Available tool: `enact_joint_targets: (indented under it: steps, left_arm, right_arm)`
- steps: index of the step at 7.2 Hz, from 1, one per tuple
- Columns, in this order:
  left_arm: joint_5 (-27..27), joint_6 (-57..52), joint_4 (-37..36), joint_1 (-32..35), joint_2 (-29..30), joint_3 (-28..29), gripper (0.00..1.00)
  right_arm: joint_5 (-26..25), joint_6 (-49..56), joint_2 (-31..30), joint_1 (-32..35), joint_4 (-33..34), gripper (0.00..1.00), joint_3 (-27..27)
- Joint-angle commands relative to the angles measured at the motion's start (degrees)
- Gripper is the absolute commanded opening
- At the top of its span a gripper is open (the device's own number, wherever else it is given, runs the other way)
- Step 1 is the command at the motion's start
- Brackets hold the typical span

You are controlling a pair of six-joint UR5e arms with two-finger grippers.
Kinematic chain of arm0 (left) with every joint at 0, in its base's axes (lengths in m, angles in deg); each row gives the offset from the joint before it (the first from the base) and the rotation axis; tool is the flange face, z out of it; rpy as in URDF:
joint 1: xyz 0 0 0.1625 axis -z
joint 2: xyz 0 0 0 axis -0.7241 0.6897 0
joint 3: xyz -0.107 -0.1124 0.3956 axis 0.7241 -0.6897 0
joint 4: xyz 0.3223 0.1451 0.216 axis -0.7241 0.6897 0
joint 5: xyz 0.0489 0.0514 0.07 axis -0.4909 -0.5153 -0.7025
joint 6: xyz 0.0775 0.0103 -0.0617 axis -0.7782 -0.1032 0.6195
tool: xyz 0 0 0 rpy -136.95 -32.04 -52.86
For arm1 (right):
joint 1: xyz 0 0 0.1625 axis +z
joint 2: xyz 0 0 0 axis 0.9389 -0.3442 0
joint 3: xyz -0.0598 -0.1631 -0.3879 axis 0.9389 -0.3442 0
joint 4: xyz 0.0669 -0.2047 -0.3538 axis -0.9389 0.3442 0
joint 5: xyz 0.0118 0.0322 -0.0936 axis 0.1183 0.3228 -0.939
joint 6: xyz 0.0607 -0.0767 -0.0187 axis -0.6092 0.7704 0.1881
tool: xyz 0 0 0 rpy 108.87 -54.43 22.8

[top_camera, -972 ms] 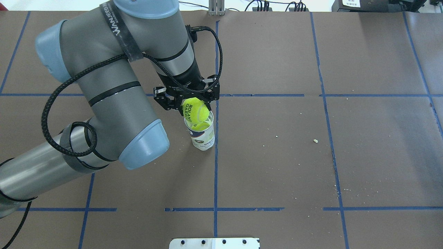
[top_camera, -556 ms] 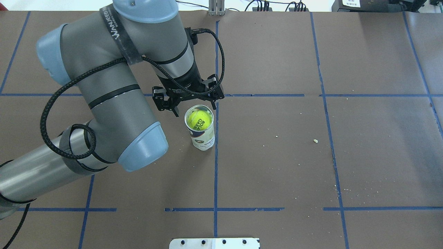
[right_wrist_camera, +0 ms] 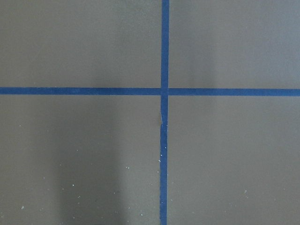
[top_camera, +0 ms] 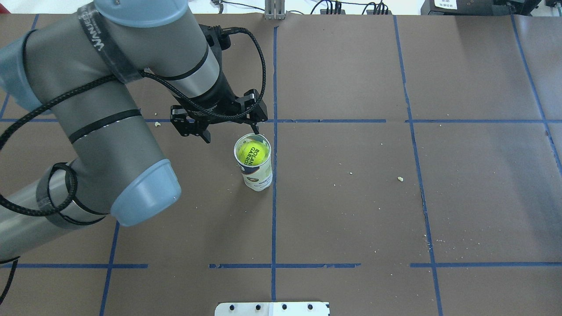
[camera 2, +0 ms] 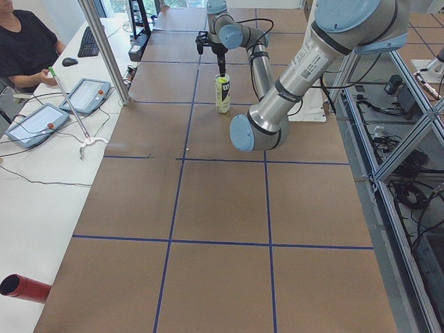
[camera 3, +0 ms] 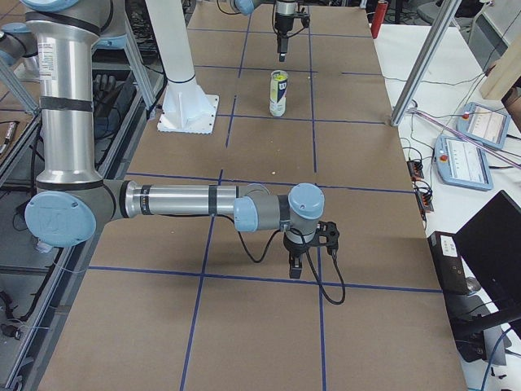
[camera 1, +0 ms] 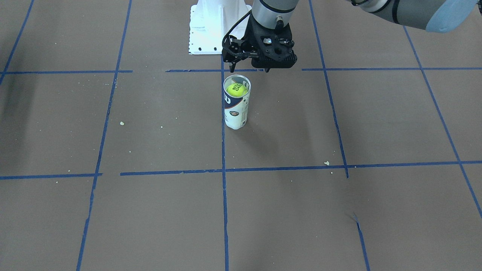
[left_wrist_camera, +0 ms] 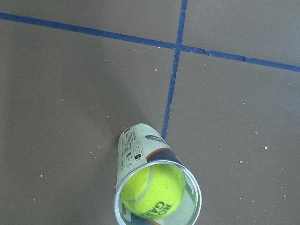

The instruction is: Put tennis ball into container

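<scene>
Left tool (top_camera: 232, 135) spread, empty, hovering beside container (top_camera: 258, 175).

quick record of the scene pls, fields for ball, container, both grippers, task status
tennis ball: inside the container, near its top, lettering up
container: upright on the table, open top
left gripper: open, empty, raised above the container
right gripper: over the table, far from the container; open or shut unclear
task status: ball is in

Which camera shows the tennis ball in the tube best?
The left wrist-mounted view: it looks into the open container at the tennis ball, large, lettering visible. Overhead and front-facing show it smaller; side views, barely.
</scene>
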Motion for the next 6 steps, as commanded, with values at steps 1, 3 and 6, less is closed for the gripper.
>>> enact_joint_targets:
  steps: [1, 3, 6]
  left_arm:
    - [-0.68, -16.74, 0.02, 10.37, -5.25, -0.6, 1.0]
    - [2.47, -35.28, 1.59, 22.4, -15.24, 0.01, 1.0]
    - [8.12, -67.12, 10.8, 41.14, -29.94, 17.25, 1.0]
  right_arm:
    - [0.0, 0.0, 0.0, 0.0, 0.0, 1.0, 0.0]
    - [0.0, 0.0, 0.0, 0.0, 0.0, 1.0, 0.0]
    - [0.0, 0.0, 0.0, 0.0, 0.0, 1.0, 0.0]
